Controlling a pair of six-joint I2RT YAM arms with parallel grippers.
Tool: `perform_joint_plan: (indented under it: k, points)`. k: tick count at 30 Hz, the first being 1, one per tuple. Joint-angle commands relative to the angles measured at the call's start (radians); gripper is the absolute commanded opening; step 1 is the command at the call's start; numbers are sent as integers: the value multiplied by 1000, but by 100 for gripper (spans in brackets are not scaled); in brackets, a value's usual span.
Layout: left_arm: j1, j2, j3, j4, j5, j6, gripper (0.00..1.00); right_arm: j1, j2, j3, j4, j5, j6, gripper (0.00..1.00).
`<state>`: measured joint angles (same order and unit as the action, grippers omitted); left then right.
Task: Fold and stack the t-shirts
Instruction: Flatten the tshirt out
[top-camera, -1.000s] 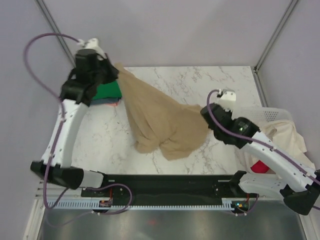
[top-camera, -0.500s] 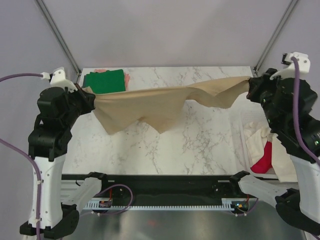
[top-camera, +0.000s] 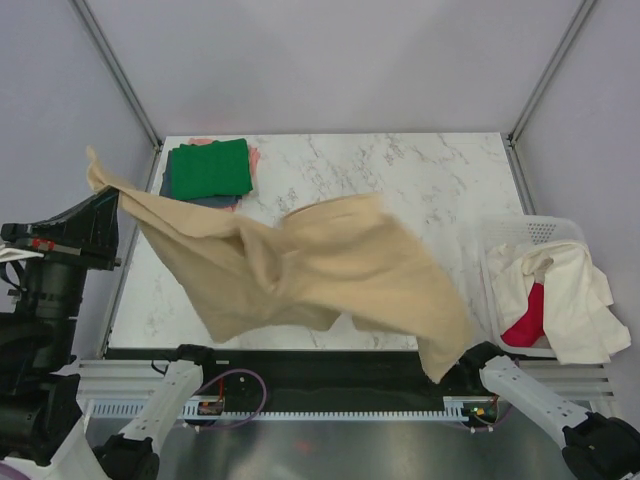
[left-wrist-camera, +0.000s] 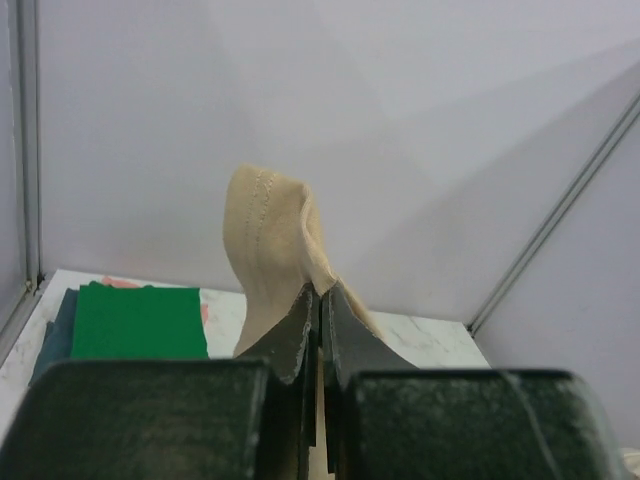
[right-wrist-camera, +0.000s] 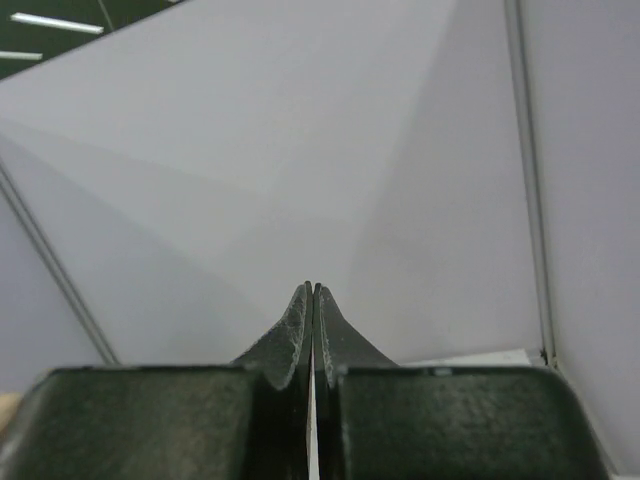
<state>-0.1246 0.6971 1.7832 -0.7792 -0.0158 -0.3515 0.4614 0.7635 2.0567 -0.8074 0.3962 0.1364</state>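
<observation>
The large tan t-shirt (top-camera: 320, 265) billows in the air over the near half of the table. My left gripper (top-camera: 104, 193) is at the far left, shut on one corner of it. In the left wrist view the tan cloth (left-wrist-camera: 268, 240) sticks up out of the closed left gripper (left-wrist-camera: 320, 292). The shirt's other end (top-camera: 440, 355) hangs loose near the front edge. My right gripper (right-wrist-camera: 312, 288) is shut with no cloth showing between its fingers; it is out of the top view. A folded green tee (top-camera: 208, 168) lies on a dark blue-grey one (top-camera: 205, 201) and a salmon-pink one (top-camera: 254, 158) at the back left.
A white mesh basket (top-camera: 535, 230) at the right edge holds a cream tee (top-camera: 575, 300) and a red one (top-camera: 525, 325). The marble table (top-camera: 400, 170) has metal frame posts at its back corners. The right arm's base link (top-camera: 525, 390) is at the bottom right.
The tan shirt was stretched between both grippers; now its right end is free and it has swung toward the near edge. The left gripper pulled back left; the right gripper left the top view.
</observation>
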Motion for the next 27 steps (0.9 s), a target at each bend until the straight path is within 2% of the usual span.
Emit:
perform_joint_plan:
  k: [1,5,6,7,8,9,10,13,14,16,17,18,20,21,24,27]
  points:
    - [6,28,62,77,-64,63,2,-6,72,137,63,107,-119,0]
    - [5,149,110,61,9,62,2,-3,216,180,66,231,-256,0]
    - [5,180,126,52,54,59,2,28,243,110,89,298,-299,0]
    - [6,246,148,44,107,51,2,57,288,61,118,461,-375,0]
    - [5,278,156,31,108,30,2,87,315,7,213,571,-433,0]
    - [6,309,156,2,105,26,2,106,339,-115,273,626,-480,0]
    - [6,344,139,-6,94,25,2,103,382,-165,327,619,-504,0]
    - [6,432,69,-11,100,31,2,100,471,-222,288,462,-344,0]
    - [6,450,44,-5,106,39,2,102,483,-231,236,311,-205,0]
    - [6,455,-31,1,119,45,2,102,468,-320,234,13,-85,1]
    - [6,452,-60,4,120,52,2,103,449,-389,334,-298,34,5]
    - [6,444,-92,6,119,52,2,121,398,-575,423,-435,87,23]
    - [6,435,-204,14,125,45,2,173,367,-746,665,-604,228,52]
    - [6,435,-241,15,129,42,2,251,361,-867,709,-606,250,72]
    - [6,440,-388,23,158,51,2,427,396,-1013,786,-501,313,83]
    - [6,429,-468,18,123,74,2,572,483,-1108,882,-404,412,84]
